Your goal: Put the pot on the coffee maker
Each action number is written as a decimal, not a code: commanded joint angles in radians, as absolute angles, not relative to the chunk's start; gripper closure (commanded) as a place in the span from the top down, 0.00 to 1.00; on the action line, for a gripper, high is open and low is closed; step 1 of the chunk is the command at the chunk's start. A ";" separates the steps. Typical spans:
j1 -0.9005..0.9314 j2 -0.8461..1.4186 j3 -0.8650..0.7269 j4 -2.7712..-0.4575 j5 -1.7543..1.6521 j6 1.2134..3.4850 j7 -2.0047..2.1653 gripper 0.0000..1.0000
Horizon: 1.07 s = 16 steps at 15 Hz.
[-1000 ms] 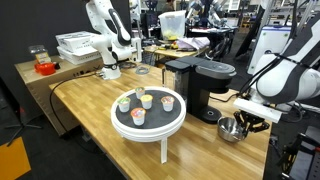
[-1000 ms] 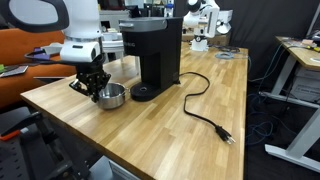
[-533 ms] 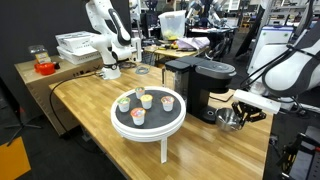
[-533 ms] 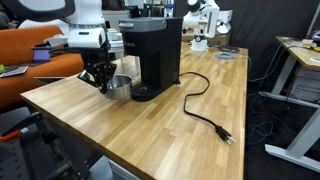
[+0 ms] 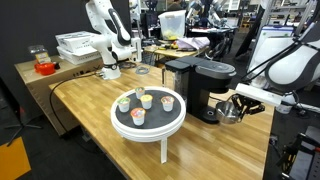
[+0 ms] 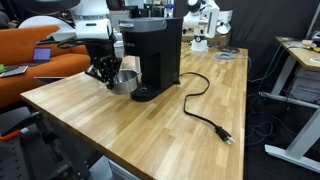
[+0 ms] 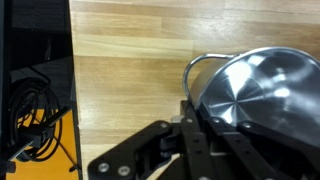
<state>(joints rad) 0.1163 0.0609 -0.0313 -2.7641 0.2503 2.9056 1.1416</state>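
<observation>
The shiny silver pot (image 5: 228,111) hangs in my gripper (image 5: 240,102), lifted off the wooden table right beside the black coffee maker (image 5: 205,85). In the exterior view from the opposite side, the pot (image 6: 125,81) is level with the coffee maker's (image 6: 155,50) lower part, just above and beside its round base plate (image 6: 146,93), with the gripper (image 6: 103,70) clamped on the rim. In the wrist view the gripper's fingers (image 7: 195,122) are shut on the rim of the pot (image 7: 265,90), with wood beneath.
A white round tray table (image 5: 150,128) with several small coloured cups stands in front of the coffee maker. The coffee maker's black power cord (image 6: 205,108) trails across the table. Another white robot arm (image 5: 108,40) stands at the back. The table edge is close behind my arm.
The gripper has lifted the pot off the table and carried it towards the coffee maker, from beside the base to close against the machine.
</observation>
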 commanded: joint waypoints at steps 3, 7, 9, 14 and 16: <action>0.086 0.070 0.003 -2.730 0.290 2.876 1.032 0.02; 0.078 0.107 0.014 -2.687 0.334 2.872 0.924 0.02; 0.076 0.132 0.011 -2.658 0.337 2.866 0.884 0.02; 0.063 0.193 -0.008 -2.601 0.325 2.860 0.830 0.02; 0.055 0.213 -0.015 -2.589 0.326 2.860 0.815 0.02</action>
<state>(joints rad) 0.0783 0.1908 -0.0161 -2.6189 0.3223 2.8926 0.8549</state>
